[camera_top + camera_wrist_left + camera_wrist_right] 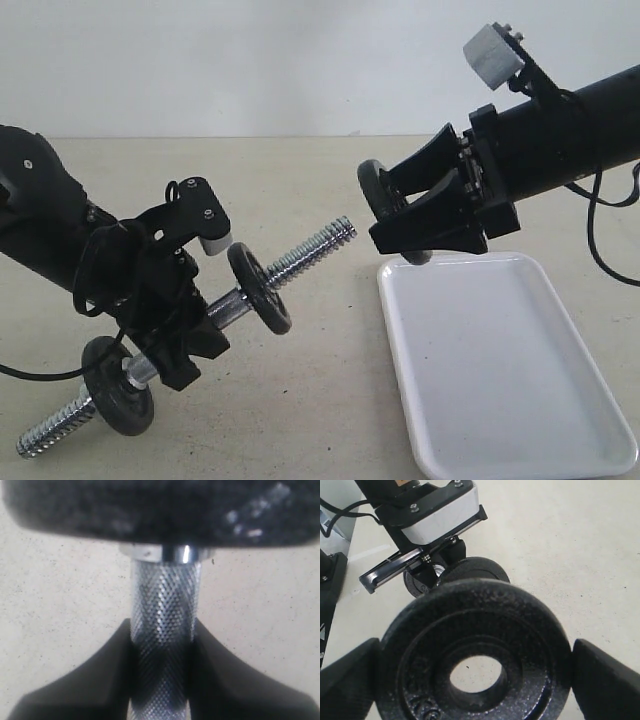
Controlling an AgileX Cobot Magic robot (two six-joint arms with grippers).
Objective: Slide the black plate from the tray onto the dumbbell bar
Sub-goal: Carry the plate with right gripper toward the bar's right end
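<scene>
**A:** Where is the black plate (420,645)?

**B:** It is up in the air, not on the white tray (500,370). The right claw (385,208) grips it by the rim, one finger on each side, spread wide across it. It hangs just above the tray corner nearest the bar.

**A:** And the bar (300,258)?

**B:** The left claw (162,645) is clamped on its knurled middle and holds it tilted, clear of the table (300,420). From the room camera its long line runs from low on the left to high on the right. The bare threaded end points up toward the plate. Two discs already sit on it, an inner disc (258,288) just past the claw and an outer disc (118,385) near the low end.

**A:** What does the coming move hang on?

**B:** It hangs on the hole meeting that threaded tip. The plate lies up and to the right of the tip, near but apart, with its flat face turned toward the bar. The right arm carries it, and I judge it must travel leftward along the bar's line.

**A:** Is the hole lined up?

**B:** I cannot tell. From the right wrist only pale table shows through the hole. I cannot find the tip there, so the plate likely covers it. The plate's lower edge is also cut off. The left wrist picture is blurred and shows only knurling, a silver collar (165,553) and a dark disc.
</scene>
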